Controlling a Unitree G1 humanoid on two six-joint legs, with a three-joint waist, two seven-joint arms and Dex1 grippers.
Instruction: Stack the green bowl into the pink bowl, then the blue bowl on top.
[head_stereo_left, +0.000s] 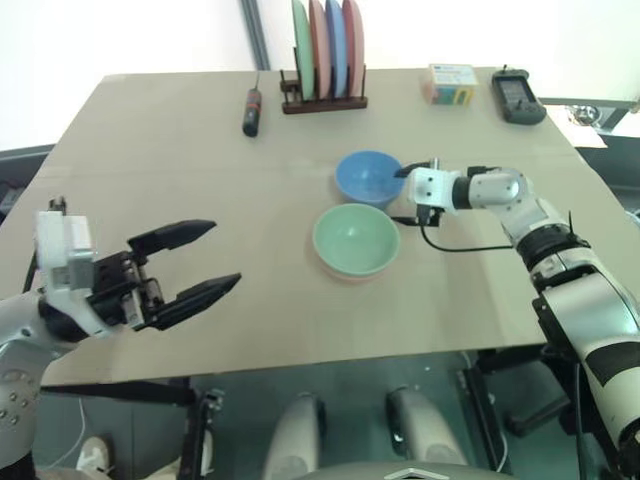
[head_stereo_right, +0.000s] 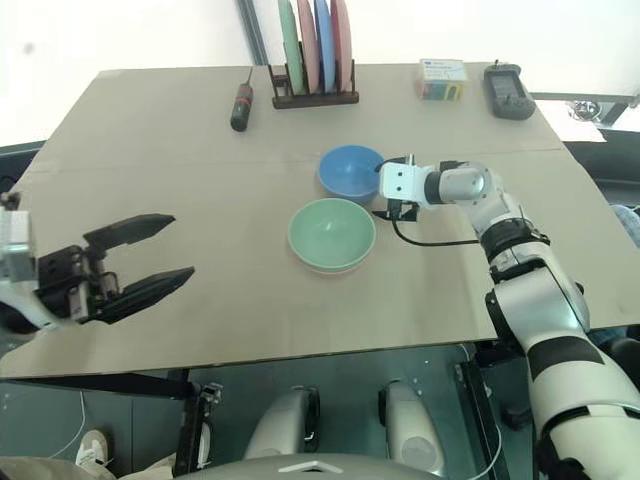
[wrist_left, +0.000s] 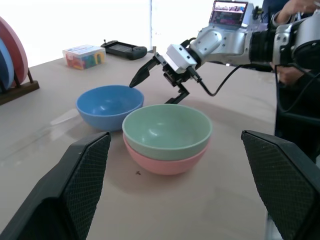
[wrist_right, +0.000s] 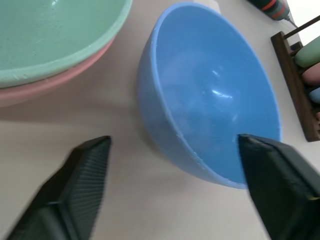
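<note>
The green bowl (head_stereo_left: 356, 238) sits nested inside the pink bowl (wrist_left: 165, 164) at the middle of the table, with just a pink band showing under its rim. Right behind them, and touching or nearly touching them, the blue bowl (head_stereo_left: 368, 177) stands upright on the table. My right gripper (head_stereo_left: 403, 193) is open at the blue bowl's right side. In the right wrist view its two fingers straddle that bowl's (wrist_right: 210, 95) rim, one over the inside and one outside. My left gripper (head_stereo_left: 225, 253) hovers open and empty over the table's near left part, well away from the bowls.
A wooden rack (head_stereo_left: 323, 100) holding upright plates stands at the table's far edge. A dark pen-like tool (head_stereo_left: 252, 110) lies to its left. A small colourful box (head_stereo_left: 452, 84) and a black device (head_stereo_left: 518, 96) lie at the far right. A person (wrist_left: 295, 100) is beyond the table's right side.
</note>
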